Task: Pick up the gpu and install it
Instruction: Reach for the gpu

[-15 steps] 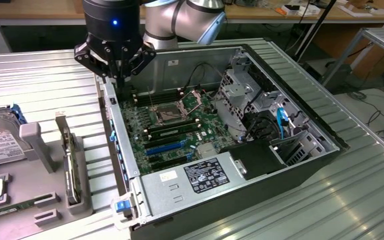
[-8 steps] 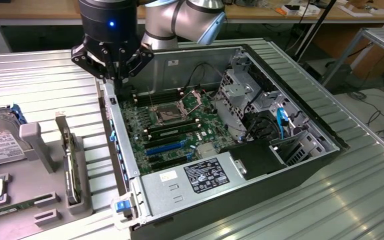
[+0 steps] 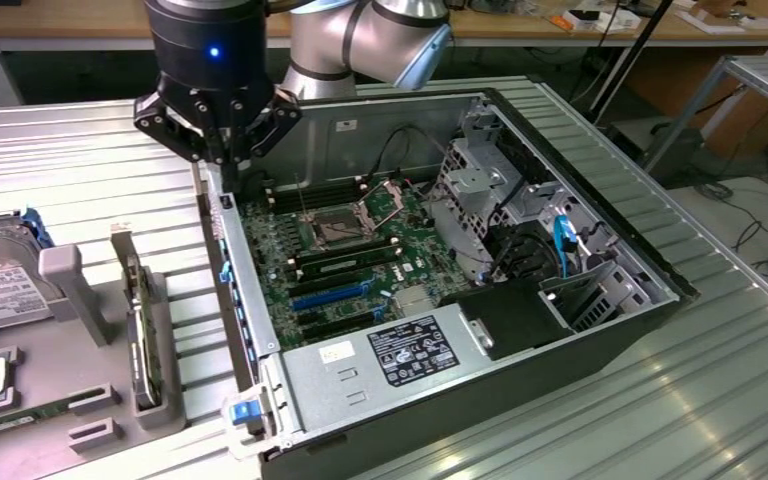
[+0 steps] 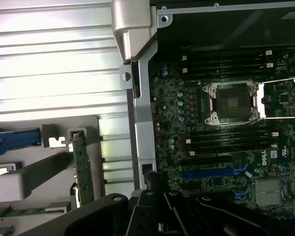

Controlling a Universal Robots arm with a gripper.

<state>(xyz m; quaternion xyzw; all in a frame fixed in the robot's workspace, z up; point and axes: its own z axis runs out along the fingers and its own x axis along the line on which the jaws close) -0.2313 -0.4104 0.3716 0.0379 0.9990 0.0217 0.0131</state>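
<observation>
The tool [image 3: 228, 172], shut and apparently empty, hangs over the case [image 3: 253, 320] wall's edge; the gpu [image 3: 135, 310] stands edgewise on the counter [image 3: 77, 170] alongside.

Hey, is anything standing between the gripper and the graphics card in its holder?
Nothing visible. The gripper, shut, hangs above the computer case's side wall; the graphics card stands upright in the grey holder just outside that wall, its top edge uncovered, with only bare table between.
</observation>
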